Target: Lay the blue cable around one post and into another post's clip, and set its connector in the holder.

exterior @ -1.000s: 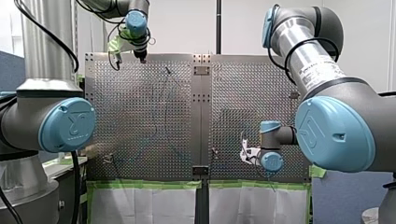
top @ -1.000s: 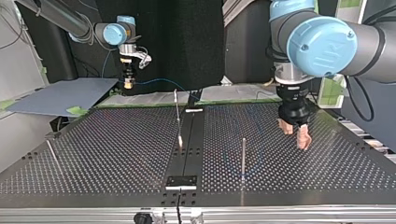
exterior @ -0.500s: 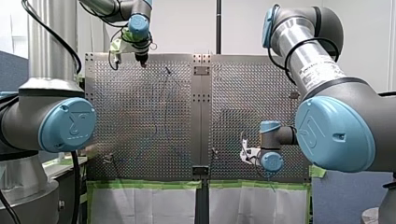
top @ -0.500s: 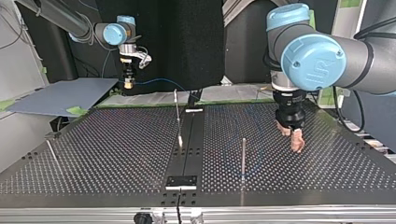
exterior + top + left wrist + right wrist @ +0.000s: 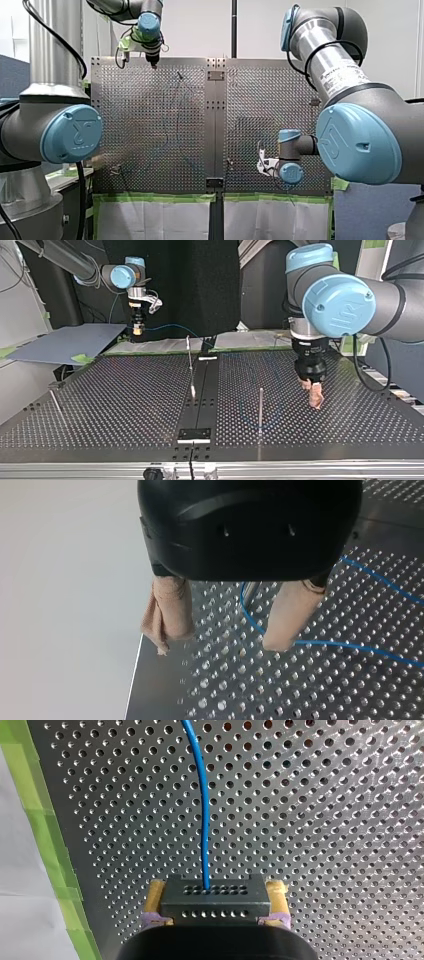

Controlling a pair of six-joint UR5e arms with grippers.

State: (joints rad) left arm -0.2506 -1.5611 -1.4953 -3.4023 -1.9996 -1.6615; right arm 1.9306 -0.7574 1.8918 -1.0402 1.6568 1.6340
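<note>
Gripping a dark connector [image 5: 212, 896] between its yellow pads [image 5: 276, 895], my right gripper [image 5: 215, 903] is clenched on the block's two sides. This shows best in the right wrist view. There the blue cable [image 5: 202, 805] leaves the connector's middle and runs almost straight ahead, away from the fingers, over the perforated table [image 5: 325, 820]. The top view adds what the wrist views lack: that gripper [image 5: 136, 329] hangs beyond the table's far edge at the view's left. My left gripper [image 5: 314, 396] hangs low over the table near a thin upright post [image 5: 260, 407]. In the left wrist view my left gripper [image 5: 220, 642] is released, its beige fingers [image 5: 292, 612] spread apart. The cable [image 5: 345, 646] lies flat on the table between them, curves past one fingertip and runs off sideways.
</note>
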